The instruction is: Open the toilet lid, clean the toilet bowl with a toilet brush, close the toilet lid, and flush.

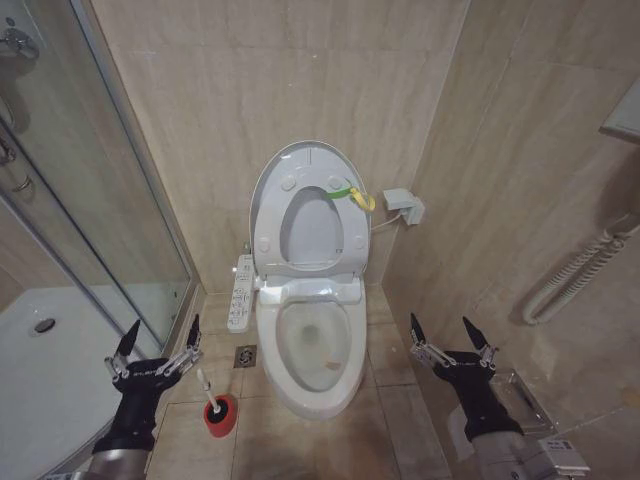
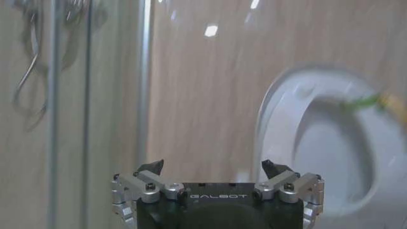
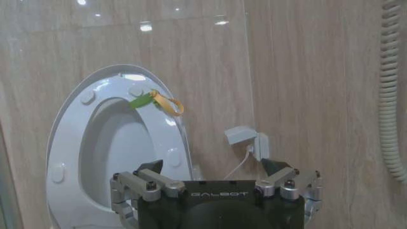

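Lid (image 1: 268, 205) raised against the wall at twelve o'clock above the bowl (image 1: 312, 350), brush (image 1: 213, 400) in its red holder at eight, both grippers, left (image 1: 158, 342) and right (image 1: 450, 335), spread apart, empty.

Even, warm indoor light fills the head view; no hard shadows fall on the beige wall tiles (image 1: 250, 80); the raised toilet lid (image 1: 268, 200) and the toilet bowl (image 1: 345, 390) show soft sheen rather than glare; straight tile joints lean outward toward the frame's edges; small bright ceiling-light reflections dot the glossy tiles at 12 o'clock in both wrist views; the left wrist view is soft and smeared, its lid (image 2: 273, 124) and shower glass (image 2: 70, 95) out of focus; the right wrist view is sharper, with a highlight on the lid's (image 3: 70, 124) upper rim.
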You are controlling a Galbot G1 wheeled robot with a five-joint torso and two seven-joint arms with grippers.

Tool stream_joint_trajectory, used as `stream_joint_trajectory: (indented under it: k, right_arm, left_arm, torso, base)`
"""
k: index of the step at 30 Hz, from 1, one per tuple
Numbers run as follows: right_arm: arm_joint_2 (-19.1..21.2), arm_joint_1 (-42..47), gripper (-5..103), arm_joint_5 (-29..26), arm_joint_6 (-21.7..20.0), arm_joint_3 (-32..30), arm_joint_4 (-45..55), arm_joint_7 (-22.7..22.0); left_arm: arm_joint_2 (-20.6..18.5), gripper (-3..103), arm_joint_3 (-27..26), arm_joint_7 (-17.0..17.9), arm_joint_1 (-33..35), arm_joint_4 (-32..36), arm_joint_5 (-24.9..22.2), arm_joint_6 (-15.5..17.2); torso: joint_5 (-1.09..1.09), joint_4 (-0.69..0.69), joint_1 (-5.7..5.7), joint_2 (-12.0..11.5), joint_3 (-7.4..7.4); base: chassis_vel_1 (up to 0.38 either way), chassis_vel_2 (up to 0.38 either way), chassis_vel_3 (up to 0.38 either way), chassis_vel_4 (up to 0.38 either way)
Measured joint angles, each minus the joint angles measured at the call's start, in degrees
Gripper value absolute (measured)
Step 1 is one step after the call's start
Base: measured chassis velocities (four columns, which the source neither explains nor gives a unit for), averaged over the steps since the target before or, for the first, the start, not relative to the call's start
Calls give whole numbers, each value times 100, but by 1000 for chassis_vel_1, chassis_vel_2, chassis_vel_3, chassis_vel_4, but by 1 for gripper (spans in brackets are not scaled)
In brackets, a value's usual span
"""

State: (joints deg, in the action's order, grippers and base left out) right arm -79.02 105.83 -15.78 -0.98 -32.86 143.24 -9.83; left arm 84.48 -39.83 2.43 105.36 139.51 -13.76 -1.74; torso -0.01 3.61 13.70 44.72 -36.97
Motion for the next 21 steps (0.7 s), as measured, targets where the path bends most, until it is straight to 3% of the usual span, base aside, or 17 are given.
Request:
stream_joint_trajectory:
  k: [2, 6, 14, 18, 19, 21]
  right_arm:
    - [0, 0, 100, 0, 0, 0, 0, 0]
    - [0, 0, 100, 0, 0, 0, 0, 0]
    - [0, 0, 100, 0, 0, 0, 0, 0]
    - [0, 0, 100, 0, 0, 0, 0, 0]
    - [0, 0, 100, 0, 0, 0, 0, 0]
    - [0, 0, 100, 0, 0, 0, 0, 0]
  left_arm:
    - [440, 100, -127, -140, 116, -41, 215, 511]
    - [741, 100, -271, -333, 199, -133, 380, 798]
    - [636, 100, -537, -711, 213, -466, 430, 338]
    - [508, 100, -600, -806, 156, -1121, 398, -165]
    - [508, 100, -600, -806, 156, -1121, 398, -165]
    - [498, 100, -544, -817, 57, -1621, 350, -581]
  torso:
    - [0, -1, 0, 0, 0]
    - [-1, -1, 0, 0, 0]
    - [0, -1, 0, 0, 0]
    - [0, 0, 0, 0, 0]
    - [0, 0, 0, 0, 0]
    - [1, 0, 0, 0, 0]
  base:
    - [0, 0, 0, 0]
    - [0, 0, 0, 0]
    - [0, 0, 0, 0]
    - [0, 0, 0, 0]
    - [0, 0, 0, 0]
    - [0, 0, 0, 0]
